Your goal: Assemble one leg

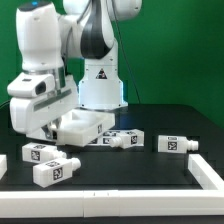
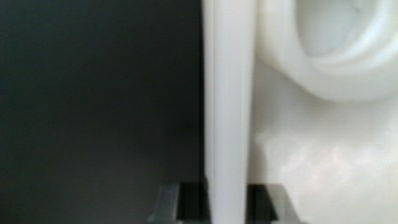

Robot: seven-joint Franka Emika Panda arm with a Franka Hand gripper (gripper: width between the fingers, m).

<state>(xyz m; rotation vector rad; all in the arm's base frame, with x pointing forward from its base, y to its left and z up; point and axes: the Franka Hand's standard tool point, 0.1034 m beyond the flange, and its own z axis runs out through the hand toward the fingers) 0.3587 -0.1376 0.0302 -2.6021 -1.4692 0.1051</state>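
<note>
Because the two-finger gripper (image 1: 46, 128) at the exterior view's left clamps only the thin upright wall of the large smooth white square plastic panel (image 1: 85, 123), any tilt could let it slip. Right of it, at centre, the small white tagged block-shaped plastic leg (image 1: 120, 138) lies loose; a dragged panel could knock it away.

A plain green wall (image 1: 170, 50) fills the back, evenly lit. Below it lies a matt black desk (image 1: 150, 172) — edged by a low white rim (image 1: 207, 170) along front and sides.
</note>
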